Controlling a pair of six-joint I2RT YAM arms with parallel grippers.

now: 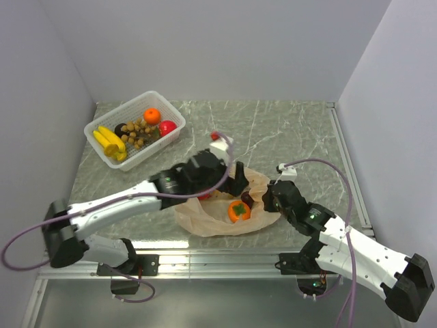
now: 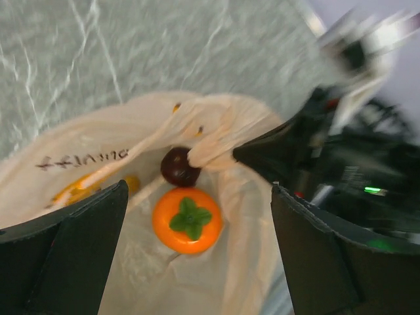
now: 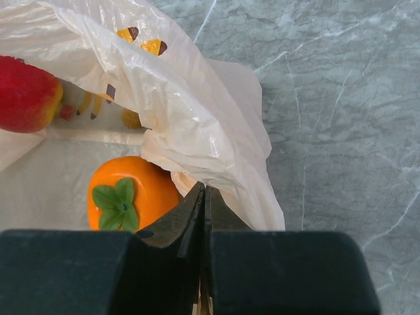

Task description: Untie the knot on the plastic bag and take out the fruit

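Where the bench point(image 1: 287, 130) is seen from above, the plastic bag point(image 1: 205, 220) is found lying open near the two arms. An orange persimmon point(image 1: 239, 211) is seen resting on it. The left gripper point(image 1: 237, 179) is moving high over the bag. The right gripper point(image 1: 268, 198) is set at the bag's right edge. Far off at the back left, a white basket point(image 1: 102, 148) is seen. It is filled with bananas point(image 1: 109, 141), small brown balls point(image 1: 140, 131), a tangerine point(image 1: 151, 115) and a red fruit point(image 1: 167, 127). The basket is shown in this view only. From above, it cannot be told how the fingers stand.

In the left wrist view, the left gripper's two dark fingers point(image 2: 65, 249) are seen spread wide apart, and nothing is held between them. The persimmon is seen below, in the gap. A dark round fruit point(image 2: 179, 166) is seen touching its far side, partly tucked under a fold of the bag.

In the right wrist view, the right gripper's fingers point(image 3: 184, 220) are seen pressed tight together. The thin edge of the bag is pinched at their tips, and the fold is lifted up. A red apple point(image 3: 26, 95) is shown inside the bag at the left. From above it is mostly hidden under the left arm.
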